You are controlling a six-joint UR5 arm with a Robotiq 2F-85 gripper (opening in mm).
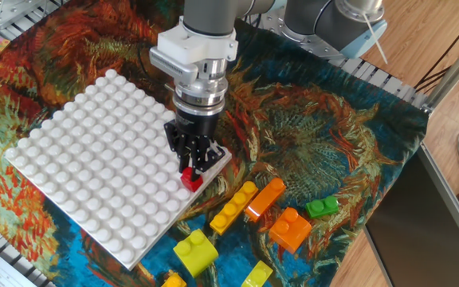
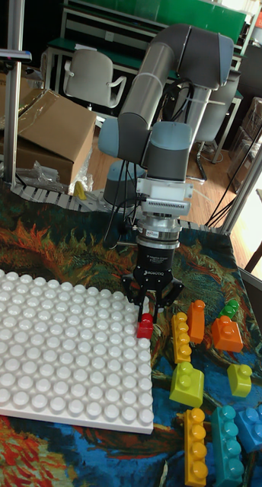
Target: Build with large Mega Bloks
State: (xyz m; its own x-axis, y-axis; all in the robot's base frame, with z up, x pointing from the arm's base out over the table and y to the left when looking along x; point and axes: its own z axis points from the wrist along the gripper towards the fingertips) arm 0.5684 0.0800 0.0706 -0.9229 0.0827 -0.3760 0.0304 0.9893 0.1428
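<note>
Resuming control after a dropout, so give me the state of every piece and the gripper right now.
gripper: shut on the red block, over the baseplate edge
red block: held, at the baseplate's edge row
baseplate: flat, bare apart from the red block
long yellow bar: loose on the cloth
long orange bar: loose, beside the yellow bar
green block: loose

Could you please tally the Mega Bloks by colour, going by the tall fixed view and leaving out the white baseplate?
Red brick: 1
Orange bricks: 2
Yellow bars: 2
Yellow-green bricks: 2
Green brick: 1
Teal brick: 1
Blue brick, cut off by the picture's edge: 1
Total: 10
</note>
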